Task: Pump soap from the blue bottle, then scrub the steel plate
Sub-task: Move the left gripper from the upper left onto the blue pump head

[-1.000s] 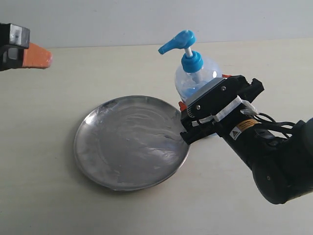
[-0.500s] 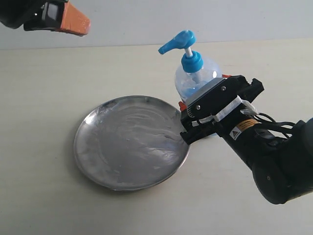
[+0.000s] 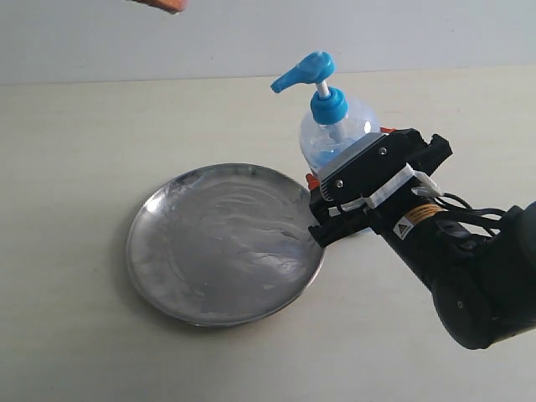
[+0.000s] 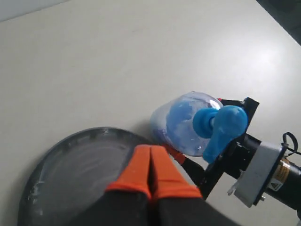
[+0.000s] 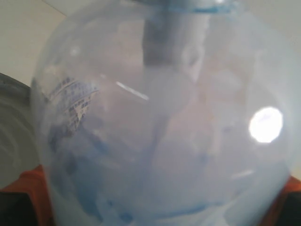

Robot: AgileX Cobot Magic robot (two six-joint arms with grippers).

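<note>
Right claw clamped on blue bottle, beside steel plate; left claw together.

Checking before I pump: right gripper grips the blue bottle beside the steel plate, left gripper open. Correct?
Not quite: the left gripper is shut, orange fingers pressed together in the left wrist view. The right gripper does hold the blue bottle.

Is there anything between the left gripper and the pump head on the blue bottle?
Nothing visible. The left gripper, fingers shut, hangs higher than the pump head and well off to its left, with open air between them. The right gripper grips the blue bottle lower down, on its body.
</note>
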